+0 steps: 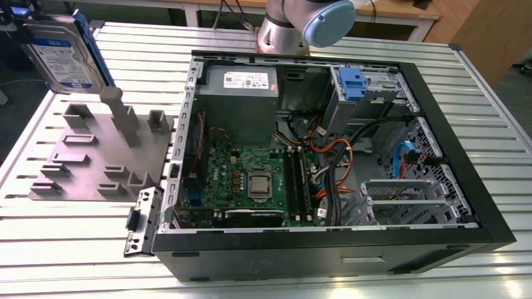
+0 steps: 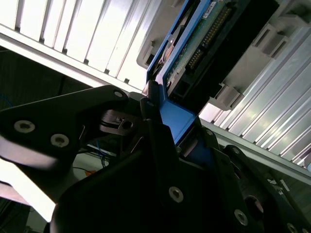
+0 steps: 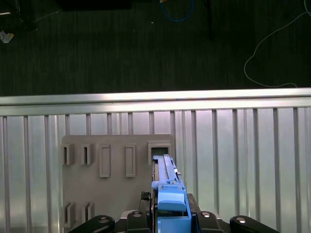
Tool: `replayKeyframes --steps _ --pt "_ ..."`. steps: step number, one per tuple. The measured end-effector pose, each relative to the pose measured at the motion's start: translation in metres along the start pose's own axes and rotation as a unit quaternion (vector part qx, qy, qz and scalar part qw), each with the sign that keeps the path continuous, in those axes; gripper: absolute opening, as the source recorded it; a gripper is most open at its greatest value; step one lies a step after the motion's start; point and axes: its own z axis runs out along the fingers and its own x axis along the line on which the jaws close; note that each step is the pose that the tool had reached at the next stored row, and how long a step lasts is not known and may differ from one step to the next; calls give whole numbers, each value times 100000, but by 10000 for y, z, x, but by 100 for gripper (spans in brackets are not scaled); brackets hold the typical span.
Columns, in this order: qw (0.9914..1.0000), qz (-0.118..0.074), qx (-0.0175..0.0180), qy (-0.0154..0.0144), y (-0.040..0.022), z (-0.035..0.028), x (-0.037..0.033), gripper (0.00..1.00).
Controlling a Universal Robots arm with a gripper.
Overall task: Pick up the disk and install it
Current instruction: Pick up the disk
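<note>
Black jaws are seen clenched on the blue bracket of the disk (image 3: 169, 196) in both wrist views. In the exterior view the disk is held upright at the left, above the grey slotted holder (image 1: 83, 162) on the surface (image 1: 66, 249), apparently lifted free. Pickup is judged done; installation in the open computer case (image 1: 478, 193), well apart, is not yet done.

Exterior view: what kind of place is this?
Probably a robotics lab or test cell: an opened computer case lies on a slotted aluminium table, a grey fixture plate sits beside it, and the robot arm stands behind. The disk hangs over the plate.
</note>
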Motion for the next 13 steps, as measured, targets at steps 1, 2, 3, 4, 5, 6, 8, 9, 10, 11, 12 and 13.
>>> replayKeyframes --steps 1,2,3,4,5,6,8,9,10,11,12,13 --pt "100000 1 3 -1 0 -2 0 37" --pt "100000 0 5 -3 0 -3 0 37" --pt "100000 0 4 -2 0 -7 0 37" --pt "100000 2 1 -2 0 -9 0 37" --pt "100000 1 1 0 0 -9 0 37" --pt "100000 1 -1 1 0 -10 0 37" --pt "100000 0 -11 4 0 -17 0 37" --pt "100000 2 -6 3 0 -20 0 37" --pt "100000 0 0 -1 0 -23 0 37" --pt "100000 0 0 0 0 -27 0 37" --pt "100000 1 1 -2 0 -29 -1 37" --pt "100000 2 9 -5 -1 -29 -1 37"
